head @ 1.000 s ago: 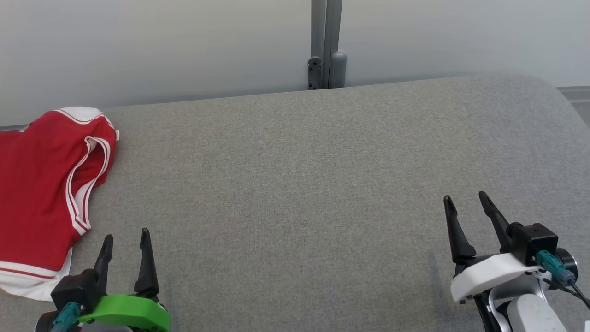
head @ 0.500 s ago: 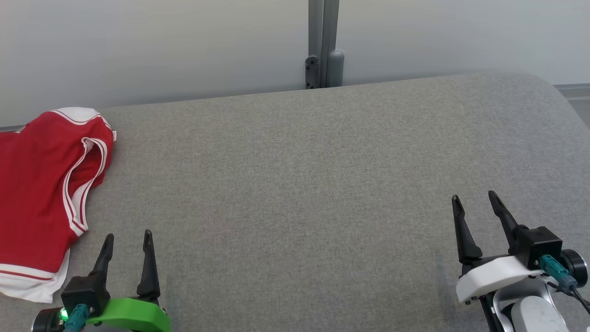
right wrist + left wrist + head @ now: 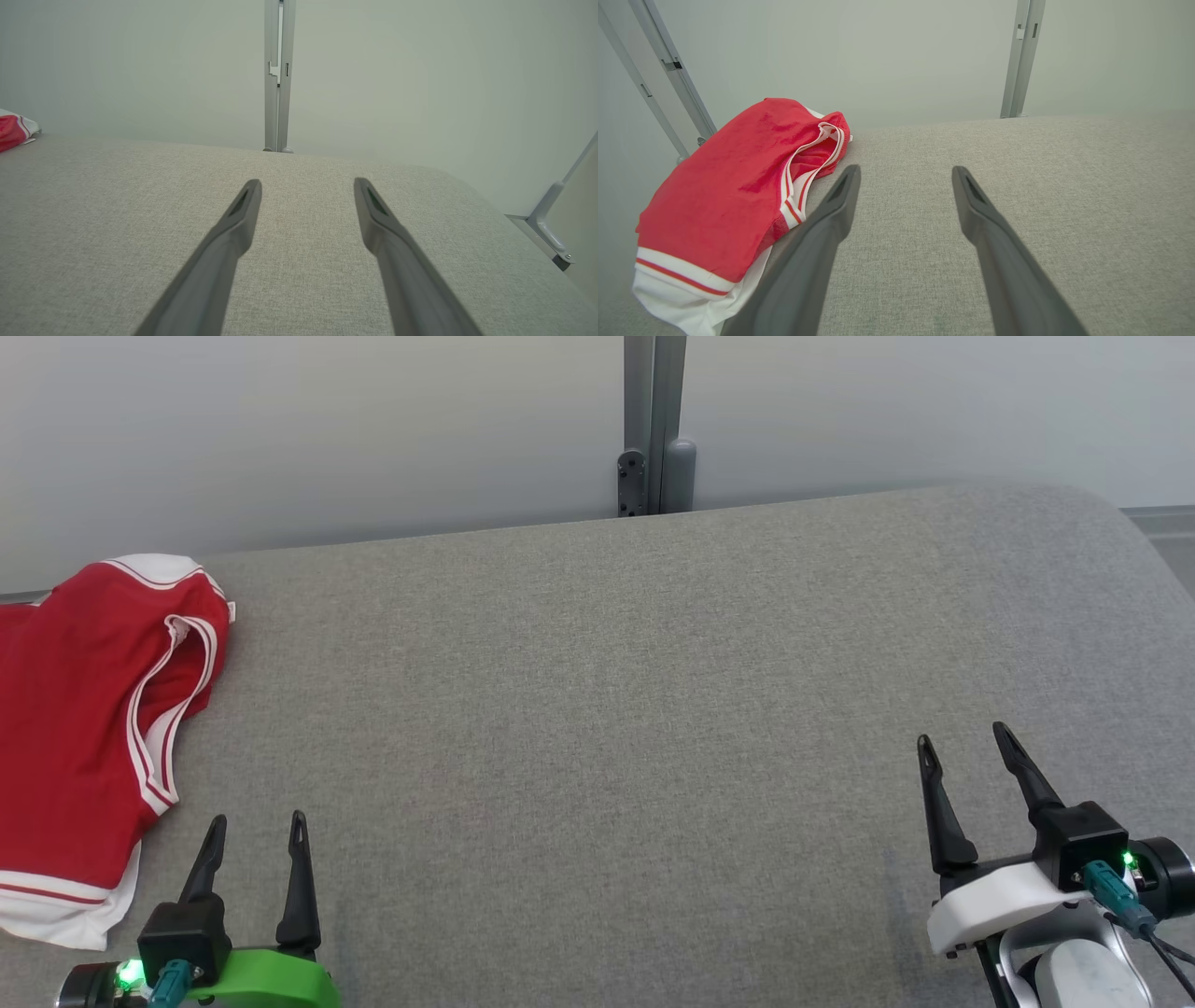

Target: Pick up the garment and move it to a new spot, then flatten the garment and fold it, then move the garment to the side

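Jaws apart, empty: left gripper [image 3: 260, 818], right gripper [image 3: 963, 733]

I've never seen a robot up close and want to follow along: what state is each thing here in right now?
Garment: lying doubled over at the left edge of the grey surface, held by nothing.
Left tool: open, empty, beside the garment.
Right tool: open, empty, over bare surface.
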{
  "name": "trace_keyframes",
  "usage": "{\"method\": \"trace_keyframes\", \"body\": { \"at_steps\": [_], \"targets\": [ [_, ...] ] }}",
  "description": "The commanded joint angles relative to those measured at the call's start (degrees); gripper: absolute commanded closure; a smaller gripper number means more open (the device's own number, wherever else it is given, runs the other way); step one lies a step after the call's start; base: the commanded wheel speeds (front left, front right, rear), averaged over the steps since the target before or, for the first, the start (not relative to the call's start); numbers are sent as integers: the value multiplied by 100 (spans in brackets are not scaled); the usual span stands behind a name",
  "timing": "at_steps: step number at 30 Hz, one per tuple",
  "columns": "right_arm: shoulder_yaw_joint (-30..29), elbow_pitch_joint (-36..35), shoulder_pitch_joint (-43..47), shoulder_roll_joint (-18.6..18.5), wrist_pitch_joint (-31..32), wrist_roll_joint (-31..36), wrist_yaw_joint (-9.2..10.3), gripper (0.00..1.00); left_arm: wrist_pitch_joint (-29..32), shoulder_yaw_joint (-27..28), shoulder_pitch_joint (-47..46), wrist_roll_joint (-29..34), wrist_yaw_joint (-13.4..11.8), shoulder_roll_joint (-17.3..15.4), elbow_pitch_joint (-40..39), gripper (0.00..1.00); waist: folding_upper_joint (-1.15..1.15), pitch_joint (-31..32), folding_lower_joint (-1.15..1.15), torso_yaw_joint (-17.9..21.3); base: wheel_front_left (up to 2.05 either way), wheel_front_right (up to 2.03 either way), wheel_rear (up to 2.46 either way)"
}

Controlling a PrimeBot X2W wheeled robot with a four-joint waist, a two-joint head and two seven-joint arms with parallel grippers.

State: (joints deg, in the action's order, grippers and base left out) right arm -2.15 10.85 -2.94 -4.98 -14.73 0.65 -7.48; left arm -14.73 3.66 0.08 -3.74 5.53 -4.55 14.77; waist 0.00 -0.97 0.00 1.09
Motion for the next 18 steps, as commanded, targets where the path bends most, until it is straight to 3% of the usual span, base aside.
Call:
{"method": "trace_keyframes", "body": {
  "at_steps": [1,18],
  "targets": [
    [-10,-25,43,-10,-57,122,-1,0,-55,28,68,118,12,-22,0,0,0,-3,0,0,0,0,0],
    [-33,36,71,10,-52,-36,-1,0,-52,51,35,116,92,34,42,0,0,-9,0,-74,0,0,0]
  ]
}}
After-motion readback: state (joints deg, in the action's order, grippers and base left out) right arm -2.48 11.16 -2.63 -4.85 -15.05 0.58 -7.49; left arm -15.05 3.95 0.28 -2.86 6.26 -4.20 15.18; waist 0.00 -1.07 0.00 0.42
